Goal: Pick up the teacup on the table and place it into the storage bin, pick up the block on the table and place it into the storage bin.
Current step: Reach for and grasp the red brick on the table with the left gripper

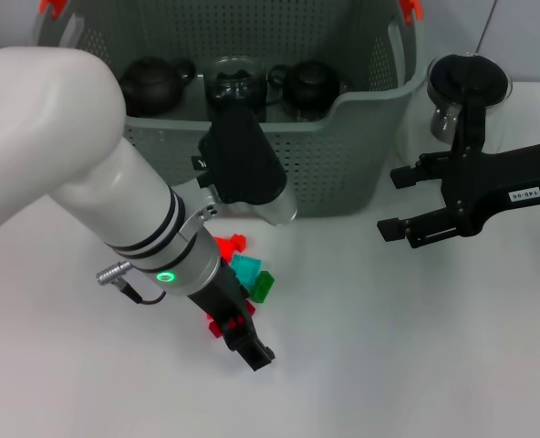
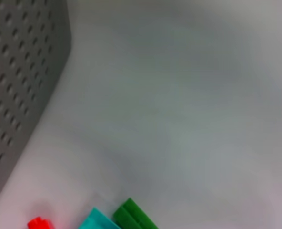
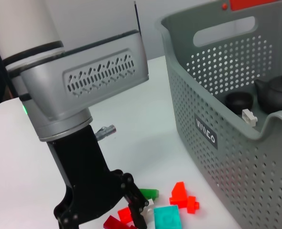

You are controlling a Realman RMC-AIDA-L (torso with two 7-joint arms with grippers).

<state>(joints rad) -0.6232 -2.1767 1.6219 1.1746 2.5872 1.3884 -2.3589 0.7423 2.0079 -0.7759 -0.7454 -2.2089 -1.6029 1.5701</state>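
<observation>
My left gripper [image 1: 238, 328] points down at a cluster of small blocks on the table in front of the storage bin [image 1: 343, 155]. Its fingers stand apart, open, with a red block [image 3: 119, 218] between them. Beside it lie another red block [image 1: 231, 245], a teal block [image 1: 246, 267] and a green block [image 1: 263, 286]. The right wrist view shows the same gripper [image 3: 103, 217] and, inside the bin [image 3: 212, 138], a small dark teacup [image 3: 239, 101] next to a white block [image 3: 249, 116]. My right gripper [image 1: 398, 203] hovers open and empty to the bin's right.
Two dark teapots [image 1: 154, 84] and a glass pot [image 1: 236, 82] stand in the bin. A glass pitcher with a black handle [image 1: 466, 87] stands on the table behind my right gripper. The bin's front wall [image 2: 22, 71] rises close behind the blocks.
</observation>
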